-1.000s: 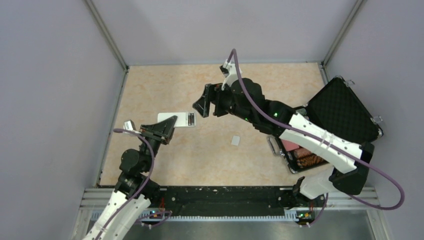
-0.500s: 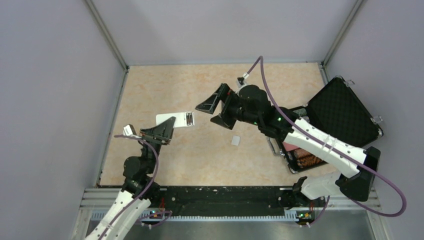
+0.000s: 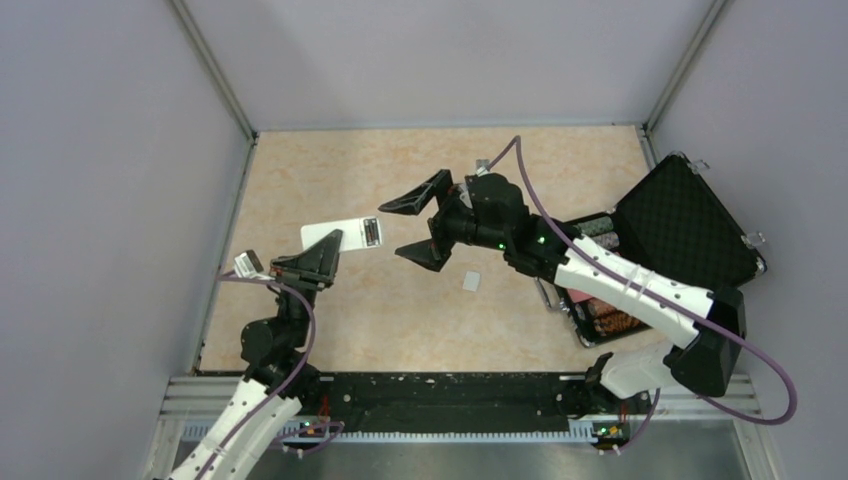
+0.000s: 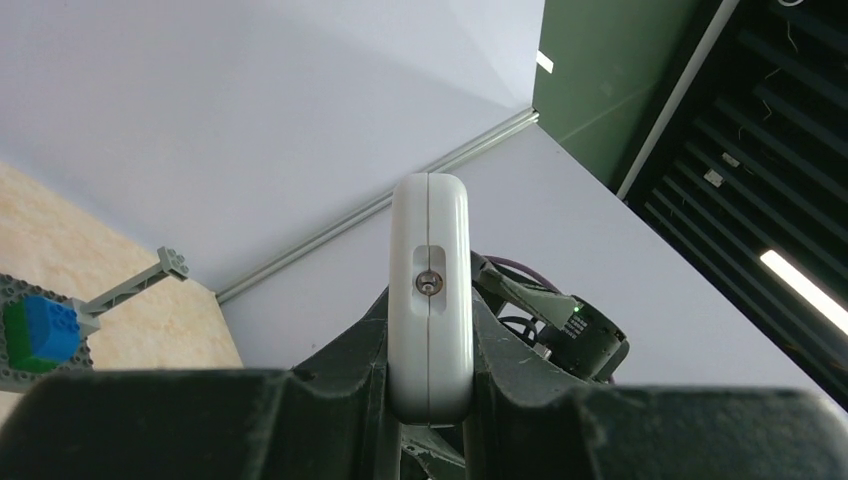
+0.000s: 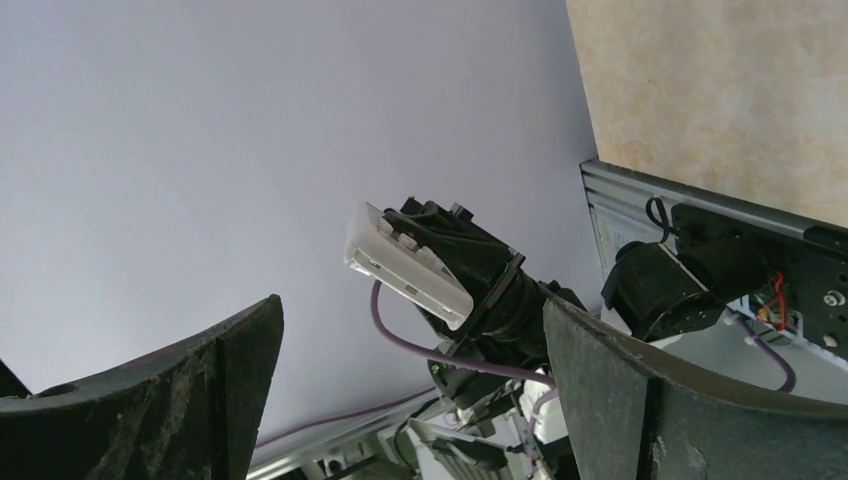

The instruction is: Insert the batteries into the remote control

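Observation:
My left gripper (image 3: 322, 258) is shut on the white remote control (image 3: 338, 235) and holds it above the table at the left. In the left wrist view the remote control (image 4: 430, 290) stands edge-on, clamped between both fingers of the left gripper (image 4: 430, 392). At its right end an uncovered compartment (image 3: 371, 232) looks dark with light bars. I cannot tell whether the batteries lie in it; they show nowhere else. My right gripper (image 3: 408, 228) hangs wide open just right of that end, touching nothing. In the right wrist view the right gripper (image 5: 410, 400) has nothing between its fingers.
A small pale square piece (image 3: 470, 281) lies on the tabletop below the right gripper. An open black case (image 3: 690, 225) holding chips and a pink item sits at the right edge. A grey plate with a blue block (image 4: 40, 335) shows in the left wrist view. Walls enclose the table.
The right gripper has opened wide and stayed near the remote's end. The left gripper has shifted slightly left, still holding the remote.

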{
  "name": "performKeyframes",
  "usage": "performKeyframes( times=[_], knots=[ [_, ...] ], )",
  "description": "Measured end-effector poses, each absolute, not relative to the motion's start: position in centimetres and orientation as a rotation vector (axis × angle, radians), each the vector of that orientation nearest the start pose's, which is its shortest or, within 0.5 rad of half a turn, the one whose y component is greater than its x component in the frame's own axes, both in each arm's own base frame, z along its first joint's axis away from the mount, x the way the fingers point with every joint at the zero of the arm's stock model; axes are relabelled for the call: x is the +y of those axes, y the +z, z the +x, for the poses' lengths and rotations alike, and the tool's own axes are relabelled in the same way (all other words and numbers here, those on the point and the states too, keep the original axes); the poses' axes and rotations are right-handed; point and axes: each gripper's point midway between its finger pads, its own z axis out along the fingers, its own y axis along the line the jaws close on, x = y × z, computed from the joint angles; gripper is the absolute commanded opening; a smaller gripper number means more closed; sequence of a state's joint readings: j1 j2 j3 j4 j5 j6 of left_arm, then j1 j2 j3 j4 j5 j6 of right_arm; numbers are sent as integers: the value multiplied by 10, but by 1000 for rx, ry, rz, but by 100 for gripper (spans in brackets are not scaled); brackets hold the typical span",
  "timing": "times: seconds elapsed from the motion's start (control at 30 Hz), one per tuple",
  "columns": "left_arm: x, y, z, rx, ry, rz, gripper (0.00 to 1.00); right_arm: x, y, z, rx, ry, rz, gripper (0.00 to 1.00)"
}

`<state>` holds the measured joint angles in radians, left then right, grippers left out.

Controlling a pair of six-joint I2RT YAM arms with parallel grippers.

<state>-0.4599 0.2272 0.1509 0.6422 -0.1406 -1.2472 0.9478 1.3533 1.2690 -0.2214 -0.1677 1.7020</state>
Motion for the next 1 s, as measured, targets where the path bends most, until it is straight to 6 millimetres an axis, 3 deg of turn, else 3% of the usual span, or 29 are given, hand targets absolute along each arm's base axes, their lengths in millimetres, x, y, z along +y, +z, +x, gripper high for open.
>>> performKeyframes(
  times=[0.13,0.43,0.77,1.0],
  knots=[
    [-118,338,206,977,-1468,-558,0,408,340,204,2301,1786,810,94],
    [-127,327,219,1031,-1457,-562,0,419,343,207,2275,1851,864,74],
    [-128,331,217,1019,-1468,-551,0,429,334,209,2294,1862,870,72],
    [-130,332,216,1031,-1482,-546,0,431,332,210,2293,1861,874,58]
  ],
)
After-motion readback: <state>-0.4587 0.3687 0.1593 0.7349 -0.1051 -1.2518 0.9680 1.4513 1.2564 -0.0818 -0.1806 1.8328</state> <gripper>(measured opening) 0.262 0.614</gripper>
